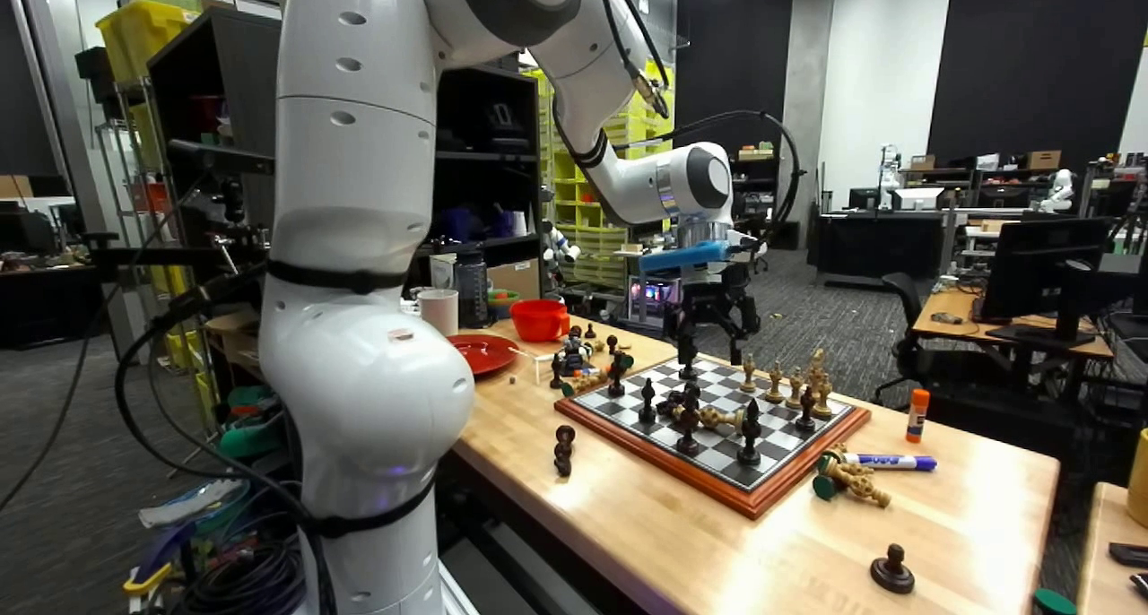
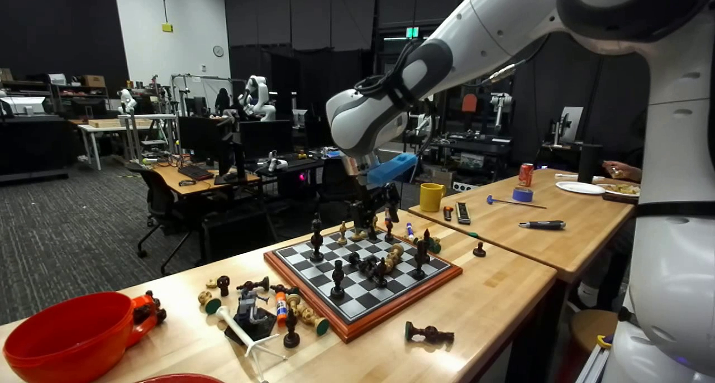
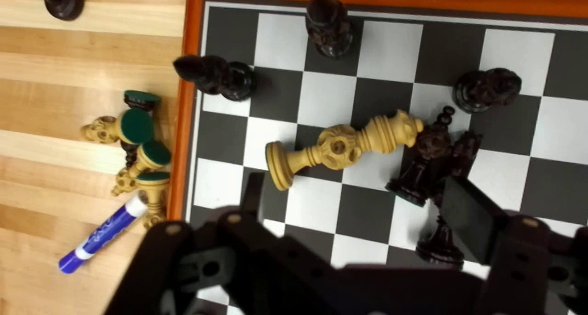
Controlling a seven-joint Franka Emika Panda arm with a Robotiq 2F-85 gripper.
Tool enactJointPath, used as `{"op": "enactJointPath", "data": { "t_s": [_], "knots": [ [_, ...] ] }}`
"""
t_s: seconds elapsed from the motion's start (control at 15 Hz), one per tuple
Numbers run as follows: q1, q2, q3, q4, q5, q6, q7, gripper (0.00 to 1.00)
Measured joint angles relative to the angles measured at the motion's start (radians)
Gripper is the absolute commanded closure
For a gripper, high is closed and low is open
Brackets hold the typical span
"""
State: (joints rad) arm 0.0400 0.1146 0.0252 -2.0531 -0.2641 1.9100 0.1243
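My gripper (image 3: 363, 205) hangs over the chessboard (image 3: 183, 131) with its jaws wide apart and nothing between them. In the wrist view, a light chess piece (image 3: 340, 147) lies on its side just beyond the fingertips. Its head touches or nearly touches a toppled dark piece (image 3: 432, 143). Another dark piece (image 3: 441, 246) is partly hidden behind the right-hand finger (image 3: 473, 218). Dark pieces stand upright nearer the board's edge, among them a dark piece (image 3: 328, 25) and a dark bishop-like piece (image 3: 220, 76). Both exterior views show the gripper (image 1: 711, 353) low above the board's far part.
Several light pieces (image 1: 796, 386) stand along the board's far side. Beside the board lie tipped light pieces (image 3: 138, 126) and a purple marker (image 3: 104, 232). A glue stick (image 1: 916, 415), a dark pawn (image 1: 892, 570), a red bowl (image 1: 538, 319) and a red plate (image 1: 484, 353) are also on the table.
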Motion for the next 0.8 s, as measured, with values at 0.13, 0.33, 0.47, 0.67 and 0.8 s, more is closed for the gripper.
{"op": "enactJointPath", "data": {
  "t_s": [0.13,0.33,0.47,0.67,0.8],
  "knots": [
    [-0.012,-0.048,-0.010,-0.012,0.020,-0.037,-0.003,0.00],
    [-0.040,-0.156,-0.030,-0.058,0.100,-0.068,-0.038,0.00],
    [-0.061,-0.244,-0.053,-0.102,0.169,-0.075,-0.092,0.00],
    [-0.088,-0.376,-0.104,-0.169,0.244,-0.079,-0.208,0.00],
    [-0.100,-0.439,-0.129,-0.202,0.258,-0.086,-0.256,0.00]
  ]
}}
